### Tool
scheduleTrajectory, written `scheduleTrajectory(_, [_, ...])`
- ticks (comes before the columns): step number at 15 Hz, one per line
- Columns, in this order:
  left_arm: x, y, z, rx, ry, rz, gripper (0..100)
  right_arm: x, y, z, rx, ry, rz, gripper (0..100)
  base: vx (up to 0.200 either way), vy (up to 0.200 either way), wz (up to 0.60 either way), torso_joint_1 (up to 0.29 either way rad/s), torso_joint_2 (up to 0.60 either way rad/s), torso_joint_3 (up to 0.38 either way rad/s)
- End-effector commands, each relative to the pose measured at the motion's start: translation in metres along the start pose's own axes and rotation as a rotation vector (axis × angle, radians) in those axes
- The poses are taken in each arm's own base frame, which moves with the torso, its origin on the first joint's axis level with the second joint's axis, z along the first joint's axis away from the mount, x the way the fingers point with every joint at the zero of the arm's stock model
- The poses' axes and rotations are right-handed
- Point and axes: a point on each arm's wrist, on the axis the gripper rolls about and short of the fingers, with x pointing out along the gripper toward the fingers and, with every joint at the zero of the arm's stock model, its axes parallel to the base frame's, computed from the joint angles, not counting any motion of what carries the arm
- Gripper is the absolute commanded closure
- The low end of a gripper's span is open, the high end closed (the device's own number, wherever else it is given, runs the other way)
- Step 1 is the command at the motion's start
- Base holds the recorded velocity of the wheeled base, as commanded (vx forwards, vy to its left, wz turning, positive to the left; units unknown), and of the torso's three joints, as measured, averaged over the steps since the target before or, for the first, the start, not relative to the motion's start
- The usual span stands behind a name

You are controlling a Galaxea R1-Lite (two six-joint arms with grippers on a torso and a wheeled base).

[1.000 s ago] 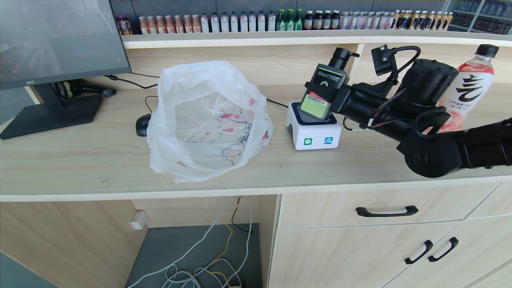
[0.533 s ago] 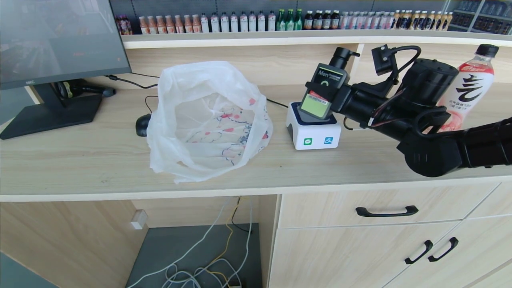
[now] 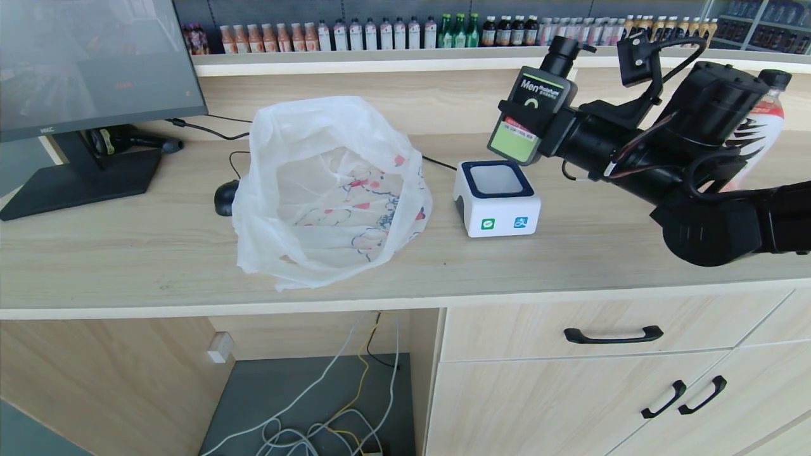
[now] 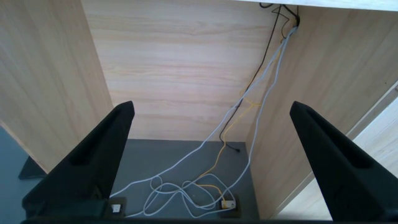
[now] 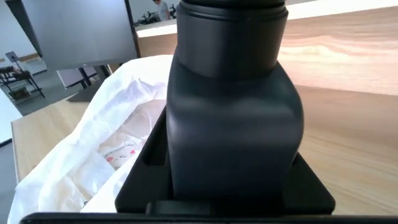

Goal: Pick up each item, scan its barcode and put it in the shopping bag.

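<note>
Observed right hand [image 3: 546, 130] closed tight around the body of the dark pump bottle [image 3: 531, 111]. Placed the bottle in the air above the scanner box [image 3: 497, 204], over its far right corner, clear of the glass top and not touching it. Noted bottle tilted, pump head pointing up and away from the scanner box, green label panel on the face turned toward the near side. Checked in right wrist view: same pump bottle [image 5: 233, 112] seated in the grip, shopping bag [image 5: 112, 149] beyond it.

Located shopping bag [image 3: 329, 190] just left of the scanner box on the surface [image 3: 127, 253], mouth open upward, red and blue print showing through the film. Could not tell whether the nearest fold touches the scanner box's left wall.

Logged a drink bottle [image 3: 763, 117] standing right of the scanner box and farther back, partly hidden behind the right arm. Logged a black mouse [image 3: 225, 197] left of the scanner box, against the left side of the bag. Logged a monitor [image 3: 89, 57] far left of the scanner box, and a row of bottles [image 3: 443, 31] on the shelf [image 3: 380, 60] behind it.

Found left hand [image 4: 211, 168] well below the scanner box, under the surface, fingers [image 4: 93, 162] spread wide apart and gripping nothing, loose cables [image 4: 205, 186] on the floor beneath
</note>
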Motion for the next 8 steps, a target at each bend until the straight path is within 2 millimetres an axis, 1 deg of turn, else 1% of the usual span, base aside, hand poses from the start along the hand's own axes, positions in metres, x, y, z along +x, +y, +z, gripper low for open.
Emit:
scheduleTrajectory(1, [0.000,0.000,0.000,0.000,-0.001,0.001,0,-0.012,0.011,0.017,-0.069,-0.025,-0.003,100,0.000,0.000,0.00,0.000,0.00,0.000])
scheduleTrajectory(4, [0.000,0.000,0.000,0.000,-0.001,-0.001,0,-0.037,0.024,0.016,-0.205,0.000,-0.032,100,0.000,0.000,0.00,0.000,0.00,0.000])
scheduleTrajectory(5, [0.000,0.000,0.000,0.000,-0.001,0.001,0,-0.041,0.026,0.015,-0.232,-0.003,-0.047,100,0.000,0.000,0.00,0.000,0.00,0.000])
scheduleTrajectory(6, [0.000,0.000,0.000,0.000,-0.001,-0.001,0,-0.048,0.032,0.010,-0.281,-0.031,-0.066,100,0.000,0.000,0.00,0.000,0.00,0.000])
scheduleTrajectory(7, [0.000,0.000,0.000,0.000,-0.001,0.001,0,-0.052,0.039,0.005,-0.295,-0.055,-0.082,100,0.000,0.000,0.00,0.000,0.00,0.000])
scheduleTrajectory(8, [0.000,0.000,0.000,0.000,-0.001,-0.001,0,-0.052,0.040,0.004,-0.297,-0.059,-0.086,100,0.000,0.000,0.00,0.000,0.00,0.000])
